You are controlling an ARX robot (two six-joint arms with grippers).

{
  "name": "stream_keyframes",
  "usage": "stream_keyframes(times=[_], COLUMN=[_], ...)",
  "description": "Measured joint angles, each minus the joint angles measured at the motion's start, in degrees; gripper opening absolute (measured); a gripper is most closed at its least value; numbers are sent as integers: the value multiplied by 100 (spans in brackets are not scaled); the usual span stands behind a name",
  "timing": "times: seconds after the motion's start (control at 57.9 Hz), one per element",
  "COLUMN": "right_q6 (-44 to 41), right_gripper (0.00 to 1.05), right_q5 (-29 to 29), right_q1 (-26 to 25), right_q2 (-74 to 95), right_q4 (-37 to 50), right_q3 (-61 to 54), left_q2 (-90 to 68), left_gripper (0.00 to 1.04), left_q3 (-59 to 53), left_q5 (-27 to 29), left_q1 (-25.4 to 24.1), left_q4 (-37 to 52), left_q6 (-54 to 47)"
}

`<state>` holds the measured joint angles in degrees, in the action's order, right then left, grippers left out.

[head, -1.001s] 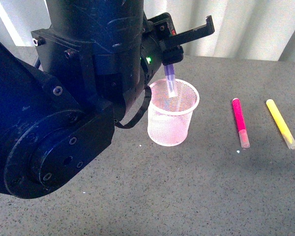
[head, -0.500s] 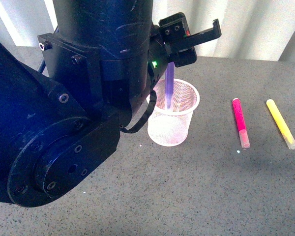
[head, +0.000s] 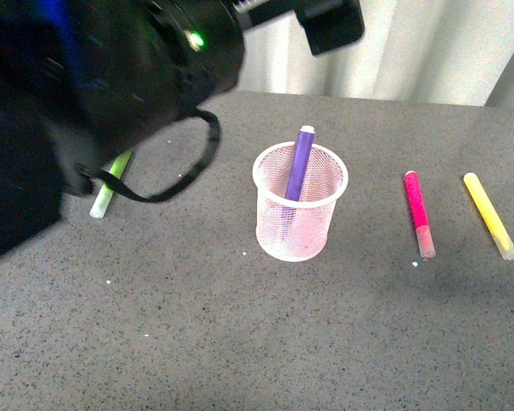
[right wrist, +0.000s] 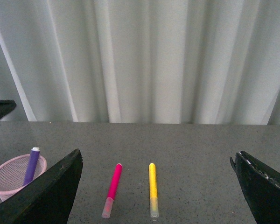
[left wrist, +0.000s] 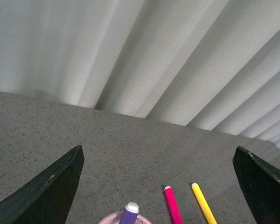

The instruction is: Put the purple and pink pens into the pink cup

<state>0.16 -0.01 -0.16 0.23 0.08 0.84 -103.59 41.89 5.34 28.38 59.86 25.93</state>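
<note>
Front view: the left arm [head: 111, 77] hangs high and blurred, up-left of the pink cup [head: 301, 227], which holds the leaning purple pen [head: 298, 163]. The pink pen [head: 417, 210] lies on the surface [head: 240, 342] to the cup's right.
Left wrist view: the left pincer [left wrist: 158, 149] gapes wide, empty.
Right wrist view: the right pincer [right wrist: 155, 154] gapes wide, empty.

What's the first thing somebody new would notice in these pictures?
Probably the pink cup in the middle of the grey table, with the purple pen leaning inside it. Next, the bright pink pen and yellow marker lying side by side to its right, and the robot's big dark left arm blurred across the upper left.
</note>
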Motion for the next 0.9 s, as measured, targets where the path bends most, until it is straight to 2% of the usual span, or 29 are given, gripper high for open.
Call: stream_keyframes(times=[0.173,0.311,0.5,0.552,0.587,0.604,0.621,0.69,0.759,0.897], right_q6=[0,0,0,0,0,0,0,0,0,0], right_gripper=[98,98,98,98,98,98,98,98,98,98], right_q5=[0,0,0,0,0,0,0,0,-2,0], right_q1=[0,0,0,0,0,0,0,0,0,0], right_q2=[0,0,0,0,0,0,0,0,0,0], right_q4=[2,0,0,2,0,2,2,2,2,2], right_q3=[0,0,0,0,0,0,0,0,0,0], left_q2=[1644,2935,3919,4120,4218,4332,4402,4612,4874,5403], left_gripper=[98,98,98,98,94,89,85,72,60,37], left_q3=[-785,-1189,-1609,-1762,-1805,-1891,-1989,-2376,-2730,-3117], left_q5=[-1338,-2430,-3248,-3591,-3333,-2983,-2863,-2752,-2570,-2218], left_q1=[-1023,-2326,-3904,-4487,-4610,-4732,-4806,-5021,-4966,-4583], left_q4=[-560,-1268,-1709,-1742,-1915,-2085,-2098,-2026,-2035,-2168], left_q6=[-13,133,308,424,164,-107,-374,-1346,-1923,-2347])
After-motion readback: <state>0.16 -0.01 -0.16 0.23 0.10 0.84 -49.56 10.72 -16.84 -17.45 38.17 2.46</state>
